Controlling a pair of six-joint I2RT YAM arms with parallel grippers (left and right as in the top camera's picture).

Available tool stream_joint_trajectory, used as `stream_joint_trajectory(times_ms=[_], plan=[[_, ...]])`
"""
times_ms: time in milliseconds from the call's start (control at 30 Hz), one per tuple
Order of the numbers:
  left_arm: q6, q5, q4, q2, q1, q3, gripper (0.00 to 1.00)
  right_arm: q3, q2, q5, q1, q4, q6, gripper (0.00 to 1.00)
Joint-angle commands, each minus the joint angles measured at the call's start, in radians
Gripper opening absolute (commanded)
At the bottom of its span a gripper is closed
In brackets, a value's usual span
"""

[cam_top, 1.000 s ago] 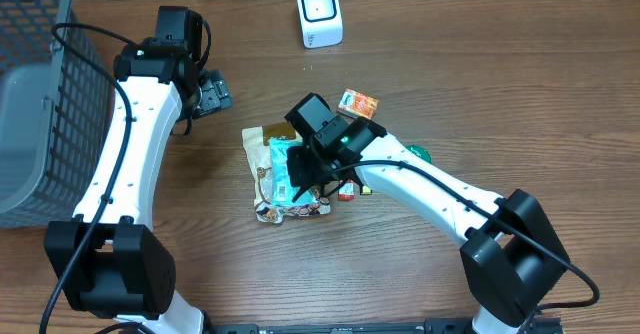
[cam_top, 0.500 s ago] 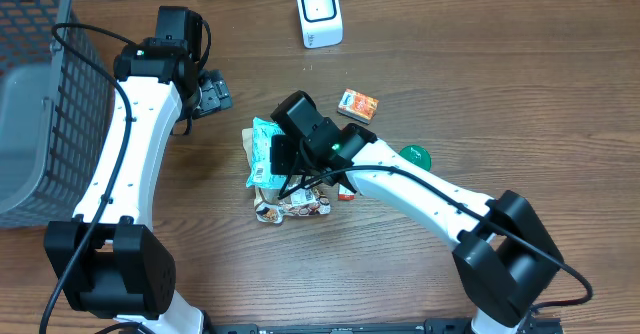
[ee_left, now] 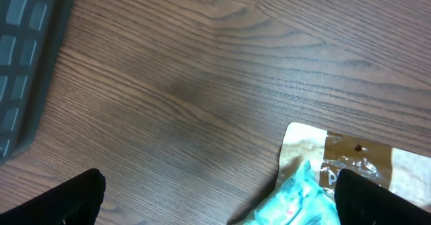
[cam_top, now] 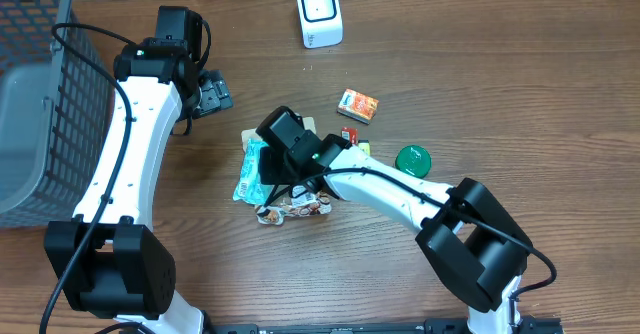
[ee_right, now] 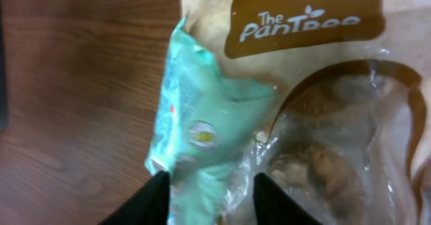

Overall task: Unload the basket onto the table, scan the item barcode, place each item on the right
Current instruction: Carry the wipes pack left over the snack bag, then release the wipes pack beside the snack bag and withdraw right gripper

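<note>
A second ago the right gripper (ee_right: 212,197) was clamped on the teal packet (cam_top: 250,169) above the middle of the pile. Since then the arm has swung toward 9 o'clock, and the packet now lies at the pile's 9 o'clock edge, partly on the brown snack bag (ee_right: 310,9) and partly on the table (cam_top: 500,74). In the right wrist view the fingers stand apart on either side of the packet. That view is blurred, but the packet looks released rather than pinched. With the arm shifted, the green lid (cam_top: 412,159) is fully uncovered, where before the arm hid most of it. The left gripper (ee_left: 219,184) has not moved; it hangs spread wide and empty at 10 o'clock from the pile.

There are two arms and one of everything else:
- One white scanner (cam_top: 318,12) stands at the table's 12 o'clock edge, well apart from the packet.
- One wire basket (cam_top: 30,94) sits at 9 o'clock.
- One orange box (cam_top: 358,105) lies at 2 o'clock from the pile.
- One small red item (cam_top: 347,135) lies just beside the right arm.
- The brown snack bag's patterned end (cam_top: 295,210) peeks out at the pile's 6 o'clock side.
</note>
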Motion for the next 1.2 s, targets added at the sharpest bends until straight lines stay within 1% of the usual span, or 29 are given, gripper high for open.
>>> stream_joint_trajectory(times_ms=[0,67,233,300,333,433,533,667,800,867,900,1000,1167], plan=[[0.0,-0.013,0.002,-0.003,-0.001,0.017,1.0,0.064,-0.037,-0.003,-0.03,-0.034,-0.038,0.5],[0.0,-0.013,0.002,-0.003,-0.001,0.017,1.0,0.121,-0.057,-0.003,-0.055,-0.1,-0.08,0.58],[0.0,-0.013,0.002,-0.003,-0.001,0.017,1.0,0.303,-0.066,-0.003,-0.132,-0.356,-0.143,0.6],[0.0,-0.013,0.002,-0.003,-0.001,0.017,1.0,0.348,-0.066,-0.003,-0.166,-0.441,-0.16,0.6],[0.0,-0.013,0.002,-0.003,-0.001,0.017,1.0,0.363,-0.066,-0.003,-0.186,-0.483,-0.169,0.6],[0.0,-0.013,0.002,-0.003,-0.001,0.017,1.0,0.367,-0.066,-0.003,-0.242,-0.56,-0.168,0.67],[0.0,-0.013,0.002,-0.003,-0.001,0.017,1.0,0.367,-0.066,-0.002,-0.29,-0.621,-0.169,0.67],[0.0,-0.013,0.002,-0.003,-0.001,0.017,1.0,0.366,-0.066,-0.002,-0.344,-0.615,-0.17,0.57],[0.0,-0.013,0.002,-0.003,-0.001,0.017,1.0,0.366,-0.066,-0.003,-0.377,-0.617,-0.191,0.4],[0.0,-0.013,0.002,-0.003,-0.001,0.017,1.0,0.363,-0.064,-0.006,-0.38,-0.631,-0.19,0.2],[0.0,-0.013,0.002,-0.003,-0.001,0.017,1.0,0.358,-0.063,-0.007,-0.38,-0.642,-0.19,0.17],[0.0,-0.013,0.002,-0.003,-0.001,0.017,1.0,0.335,-0.063,-0.006,-0.369,-0.684,-0.187,0.09],[0.0,-0.013,0.002,-0.003,-0.001,0.017,1.0,0.261,-0.061,0.011,-0.345,-0.7,-0.187,0.1]])
